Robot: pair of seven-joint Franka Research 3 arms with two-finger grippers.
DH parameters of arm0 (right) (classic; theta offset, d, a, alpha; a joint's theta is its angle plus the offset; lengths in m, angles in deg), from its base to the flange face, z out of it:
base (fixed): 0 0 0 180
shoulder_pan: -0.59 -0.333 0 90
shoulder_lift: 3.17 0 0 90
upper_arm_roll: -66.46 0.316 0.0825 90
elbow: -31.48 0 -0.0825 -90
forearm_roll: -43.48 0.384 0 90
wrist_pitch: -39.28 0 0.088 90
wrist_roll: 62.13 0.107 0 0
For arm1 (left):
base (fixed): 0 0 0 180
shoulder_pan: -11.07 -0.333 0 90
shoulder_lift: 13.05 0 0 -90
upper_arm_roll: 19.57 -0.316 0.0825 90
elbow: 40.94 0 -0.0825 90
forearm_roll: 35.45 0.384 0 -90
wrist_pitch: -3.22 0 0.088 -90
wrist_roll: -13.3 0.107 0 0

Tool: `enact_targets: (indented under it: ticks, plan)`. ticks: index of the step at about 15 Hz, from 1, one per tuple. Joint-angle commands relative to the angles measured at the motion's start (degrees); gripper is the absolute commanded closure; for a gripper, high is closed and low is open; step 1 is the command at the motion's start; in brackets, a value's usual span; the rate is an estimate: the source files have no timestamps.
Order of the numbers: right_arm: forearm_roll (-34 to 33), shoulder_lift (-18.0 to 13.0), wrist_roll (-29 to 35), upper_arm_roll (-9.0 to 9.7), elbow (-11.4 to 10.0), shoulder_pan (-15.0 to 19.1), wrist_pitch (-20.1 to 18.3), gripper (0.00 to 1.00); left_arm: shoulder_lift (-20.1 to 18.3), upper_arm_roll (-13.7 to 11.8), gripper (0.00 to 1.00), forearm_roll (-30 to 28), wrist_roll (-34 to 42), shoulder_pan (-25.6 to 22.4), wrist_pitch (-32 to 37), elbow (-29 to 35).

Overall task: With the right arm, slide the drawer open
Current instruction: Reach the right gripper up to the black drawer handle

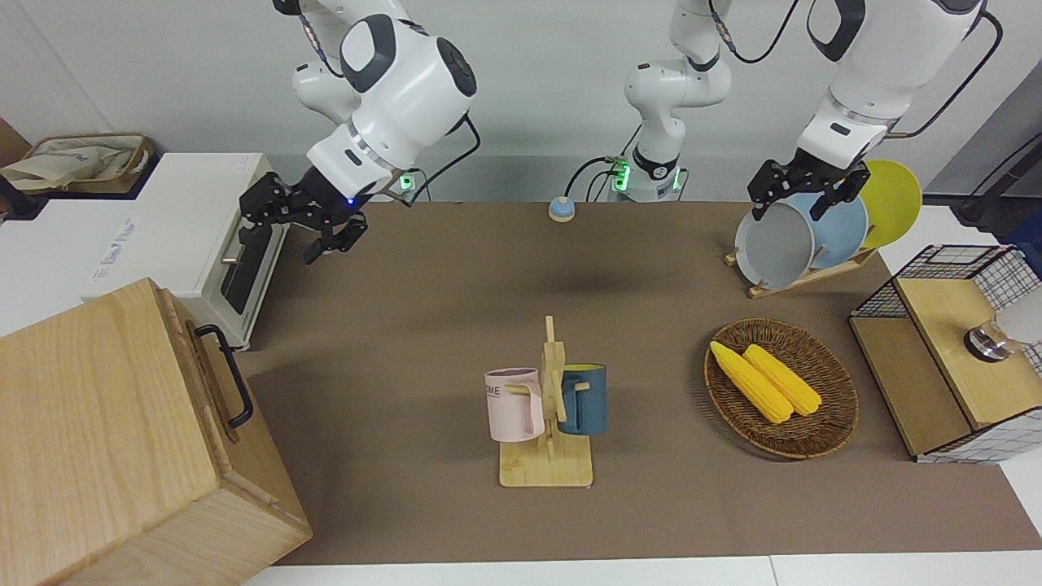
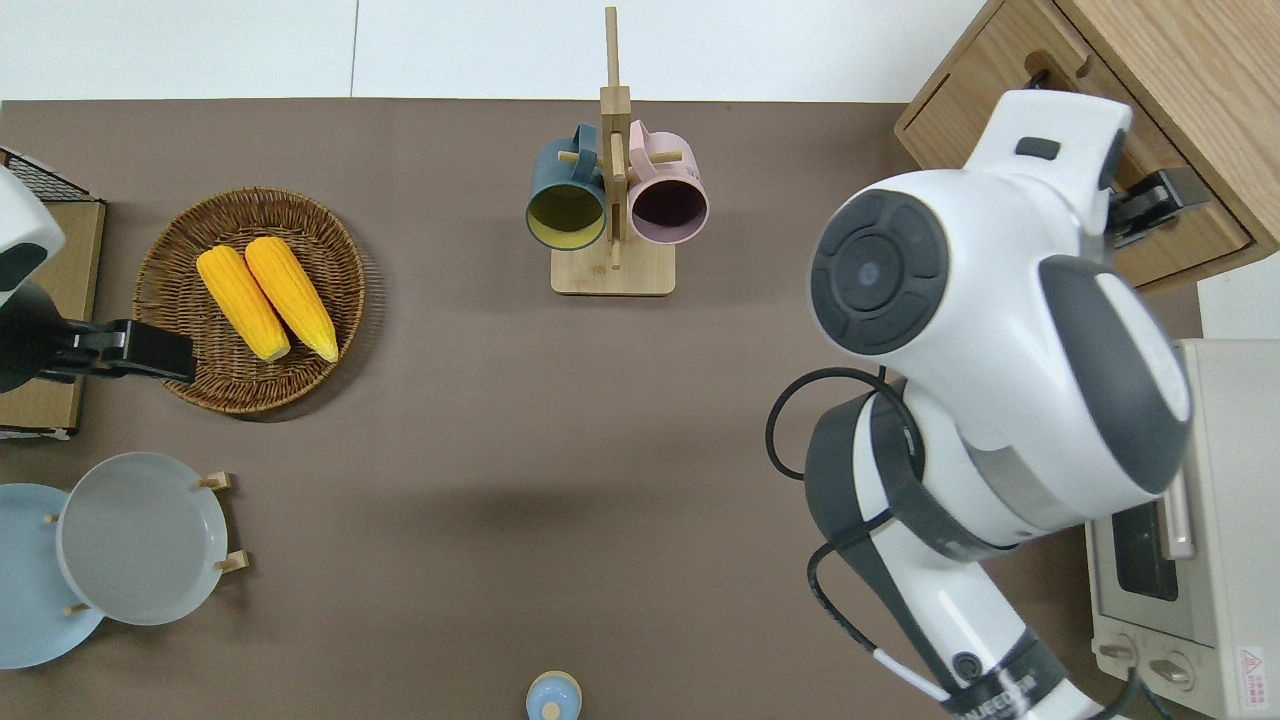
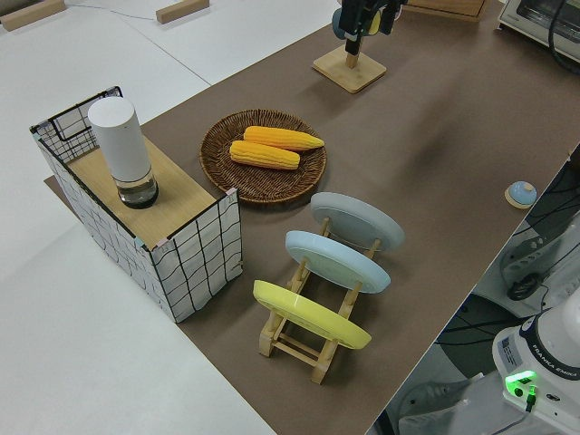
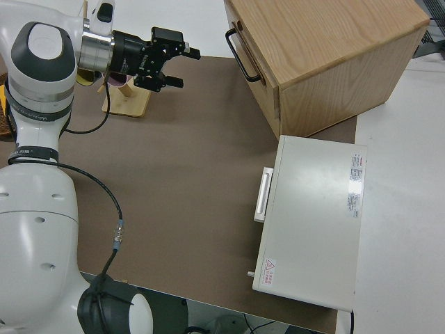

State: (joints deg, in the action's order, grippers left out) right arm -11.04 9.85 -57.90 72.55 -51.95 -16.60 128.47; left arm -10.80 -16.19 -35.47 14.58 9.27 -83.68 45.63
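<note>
The drawer [image 1: 213, 382] is the front panel of a big pale-wood box [image 1: 98, 423] at the right arm's end of the table. It is shut, and its black bar handle [image 1: 225, 375] also shows in the right side view [image 4: 239, 53]. My right gripper [image 1: 283, 232] is open and empty, up in the air and turned sideways. In the right side view it [image 4: 183, 66] points at the handle with a gap between them. In the overhead view it [image 2: 1160, 195] is over the box's front edge, mostly hidden under the arm. My left gripper [image 1: 802, 199] is parked, open.
A white toaster oven [image 1: 187, 220] stands beside the box, nearer to the robots. A mug rack [image 1: 547, 423] with a pink and a blue mug stands mid-table. A wicker basket [image 1: 822, 431] holds two corn cobs. A plate rack [image 1: 802, 236] and a mesh cabinet [image 1: 952, 350] stand at the left arm's end.
</note>
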Motion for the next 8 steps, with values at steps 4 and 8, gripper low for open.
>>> enact_targets:
  ticks: [4, 8]
  plan:
    - [-15.42, 2.62, -0.36, 0.07, -3.32, -2.15, 1.6, 0.013, 0.65, 0.4, 0.01, 0.98, 0.56, -0.31, 1.13, -1.49]
    - [-22.01, 5.34, 2.44, -0.02, -3.93, -1.98, 2.48, 0.013, 0.65, 0.4, 0.01, 0.98, 0.56, -0.31, 1.13, -1.49]
